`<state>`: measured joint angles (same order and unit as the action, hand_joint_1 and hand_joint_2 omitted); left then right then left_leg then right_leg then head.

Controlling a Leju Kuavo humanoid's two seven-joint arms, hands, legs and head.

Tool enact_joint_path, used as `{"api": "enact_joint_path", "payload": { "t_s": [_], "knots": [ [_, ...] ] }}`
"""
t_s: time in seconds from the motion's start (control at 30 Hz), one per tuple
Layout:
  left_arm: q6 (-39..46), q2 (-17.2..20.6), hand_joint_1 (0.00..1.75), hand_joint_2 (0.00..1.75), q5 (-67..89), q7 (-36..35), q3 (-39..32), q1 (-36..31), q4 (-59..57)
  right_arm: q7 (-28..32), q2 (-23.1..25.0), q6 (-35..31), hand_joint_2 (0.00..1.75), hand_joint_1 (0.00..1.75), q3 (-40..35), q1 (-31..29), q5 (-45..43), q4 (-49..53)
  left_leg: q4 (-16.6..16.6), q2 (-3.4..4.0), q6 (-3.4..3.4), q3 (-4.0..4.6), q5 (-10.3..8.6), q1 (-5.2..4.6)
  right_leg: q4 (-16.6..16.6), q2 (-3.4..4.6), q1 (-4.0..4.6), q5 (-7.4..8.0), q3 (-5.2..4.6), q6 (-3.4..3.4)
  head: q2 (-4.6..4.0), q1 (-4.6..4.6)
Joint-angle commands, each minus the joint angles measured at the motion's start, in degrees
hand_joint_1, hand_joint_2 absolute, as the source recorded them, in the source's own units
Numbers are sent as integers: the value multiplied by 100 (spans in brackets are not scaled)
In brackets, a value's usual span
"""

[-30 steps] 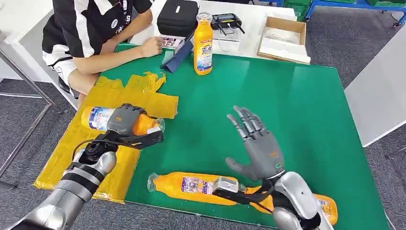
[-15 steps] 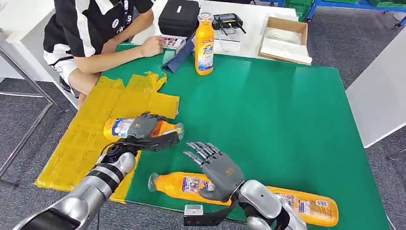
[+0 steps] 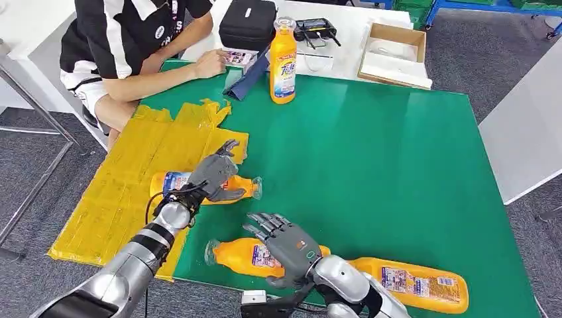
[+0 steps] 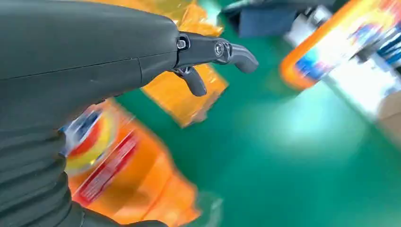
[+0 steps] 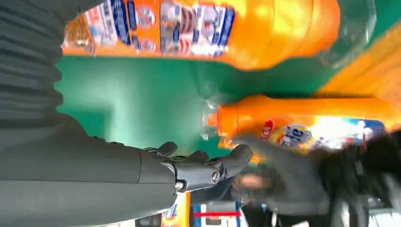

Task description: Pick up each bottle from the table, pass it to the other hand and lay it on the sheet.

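On the green counter (image 3: 397,152) in front of you, a yellow sheet (image 3: 126,192) covers the left edge and hangs a little over it. A person (image 3: 132,40) sits at the far left corner with a forearm resting on the counter. Beyond the far edge you can see a black case (image 3: 246,23) and an open cardboard box (image 3: 395,53).

Four orange bottles are in play. One stands upright (image 3: 282,61) near the far edge. One lies on its side (image 3: 417,283) at the near right. Another lies on its side (image 3: 235,256) at the near edge, and your right robot hand (image 3: 288,245) hovers over its middle with the fingers spread, gripping nothing you can make out. The fourth bottle (image 3: 199,186) lies across the sheet's inner border, its cap end over the green surface. Your left robot hand (image 3: 215,173) sits on top of this bottle; the thumb and fingers look loosened and partly splayed, and you cannot tell whether it is gripping the bottle or just touching it.
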<state>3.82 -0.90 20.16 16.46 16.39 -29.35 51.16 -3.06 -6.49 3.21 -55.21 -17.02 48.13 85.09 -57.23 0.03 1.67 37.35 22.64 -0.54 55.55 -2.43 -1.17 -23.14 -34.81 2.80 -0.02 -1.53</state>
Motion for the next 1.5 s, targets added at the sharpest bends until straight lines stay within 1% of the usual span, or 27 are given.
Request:
{"api": "enact_joint_path", "payload": {
  "t_s": [0.03,0.07,0.27,0.3,0.33,0.4,0.47,0.57,0.63,0.67,0.7,0.73,0.77,0.8,0.83,0.87,0.9,0.97,1.07,1.13,1.17,1.2,1.23,1.27,1.37,1.4,1.5],
  "knots": [
    [-56,178,0,175,-119,-6,-133,34,675,-34,35,33,175,0,-376,-352,-26,-664,3,17,-10,-32,13,4,-6,29,1,-7,29,-11,0,0],
    [-56,178,0,175,-119,-6,-133,34,675,-34,35,33,175,0,-376,-352,-26,-664,-2,19,-16,-49,22,7,-4,36,4,-15,47,-16,0,0],
    [27,184,0,175,-360,122,-177,49,835,-149,70,69,175,0,-406,-386,21,-680,-3,19,-17,-56,25,7,-3,38,3,-19,53,-18,0,0],
    [37,205,0,175,-406,119,-167,49,949,-220,96,93,175,0,-419,-408,67,-679,5,13,-9,-25,9,3,-8,24,2,-4,23,-9,0,0],
    [42,329,0,175,-1206,194,-551,304,1718,-424,128,152,175,0,-386,-389,179,-1163,2,16,-10,-27,11,4,-6,28,3,-5,24,-10,0,0],
    [10,346,0,175,-1330,204,-578,301,1853,-423,171,155,175,0,-383,-418,184,-1231,-2,24,-17,-46,22,8,-3,42,5,-13,42,-17,0,-2],
    [-11,349,0,175,-1356,144,-581,284,1913,-420,193,154,175,0,-382,-432,187,-1246,-1,18,-12,-28,13,8,-4,30,6,-7,26,-13,0,0],
    [-11,345,0,175,-1358,123,-555,291,1934,-433,206,160,175,0,-369,-434,176,-1221,-4,12,-17,-52,24,9,-2,31,5,-19,50,-18,0,0],
    [-13,339,0,175,-1357,127,-546,304,1928,-434,208,161,175,0,-369,-433,175,-1219,4,12,-9,-25,9,4,-6,23,1,-5,22,-10,0,-2],
    [-13,339,0,175,-1357,127,-546,304,1928,-434,208,161,175,0,-369,-433,175,-1219,-2,16,-14,-44,20,9,-4,33,4,-14,42,-15,0,0],
    [-13,339,0,175,-1357,127,-546,304,1928,-434,208,161,175,0,-369,-433,175,-1219,-1,13,-12,-35,15,9,-6,27,6,-10,34,-13,0,0],
    [11,335,0,0,-1371,122,-567,329,1907,-475,182,194,175,0,-360,-416,172,-1250,3,9,-9,-21,7,5,-6,19,2,-4,19,-10,0,-2],
    [91,311,0,0,-1497,280,-657,355,1932,-529,177,178,175,0,-357,-412,223,-1335,-4,11,-15,-46,21,9,-2,29,4,-17,45,-16,0,2],
    [125,320,0,0,-1616,336,-739,416,2018,-590,177,167,175,0,-313,-384,242,-1464,3,10,-11,-28,10,7,-7,22,3,-7,27,-11,0,0],
    [72,330,0,0,-1892,364,-817,460,2262,-643,242,81,175,0,-293,-404,368,-1609,1,14,-15,-52,21,9,-8,32,4,-15,51,-16,0,0],
    [76,369,0,0,-1961,348,-858,542,2416,-667,249,67,175,0,-263,-389,395,-1730,3,15,-12,-36,14,6,-7,29,2,-9,33,-13,0,0],
    [51,371,0,0,-2090,372,-912,570,2584,-672,292,26,175,0,-235,-405,435,-1792,-2,21,-16,-52,24,10,-5,39,6,-17,50,-18,0,0],
    [6,395,0,0,-2246,293,-974,660,2800,-722,326,45,175,0,-175,-410,468,-1895,1,20,-12,-25,12,8,-6,31,5,-5,22,-12,0,0],
    [29,408,0,0,-2315,248,-973,690,3049,-850,392,128,175,0,-113,-453,550,-1934,-9,24,-21,-58,32,13,2,45,8,-24,55,-22,0,0],
    [38,431,0,0,-2329,233,-942,709,3080,-872,410,178,175,0,-73,-454,589,-2002,5,16,-9,-20,7,7,-8,23,5,-3,16,-10,2,-2],
    [42,433,0,0,-2329,233,-931,721,3077,-877,402,194,175,0,-60,-449,600,-2033,-1,17,-15,-42,18,10,-4,30,6,-13,38,-16,0,0],
    [48,437,0,0,-2331,234,-919,730,3075,-906,399,241,175,0,-52,-450,624,-2083,3,13,-12,-31,10,7,-6,22,4,-8,27,-12,0,-2],
    [52,433,0,175,-2335,236,-919,747,3073,-903,379,238,175,0,-44,-443,624,-2096,-3,11,-17,-49,19,13,-4,28,8,-17,47,-19,0,0],
    [73,430,0,175,-2345,253,-921,779,3094,-958,374,254,175,0,-29,-443,681,-2146,2,12,-12,-32,10,10,-7,22,7,-8,28,-14,0,0],
    [104,441,0,175,-2362,271,-937,830,3130,-1076,363,225,175,0,72,-428,823,-2159,1,13,-17,-48,15,14,-8,28,9,-12,46,-18,0,0],
    [114,443,0,175,-2366,274,-952,848,3143,-1116,362,203,175,0,122,-416,901,-2144,4,8,-11,-28,4,9,-8,16,6,-4,24,-12,0,0],
    [121,443,0,175,-2367,274,-1001,902,3183,-1249,335,176,175,0,308,-364,1112,-2063,-1,9,-18,-59,16,13,-6,27,8,-15,57,-21,0,0]
  ]
}}
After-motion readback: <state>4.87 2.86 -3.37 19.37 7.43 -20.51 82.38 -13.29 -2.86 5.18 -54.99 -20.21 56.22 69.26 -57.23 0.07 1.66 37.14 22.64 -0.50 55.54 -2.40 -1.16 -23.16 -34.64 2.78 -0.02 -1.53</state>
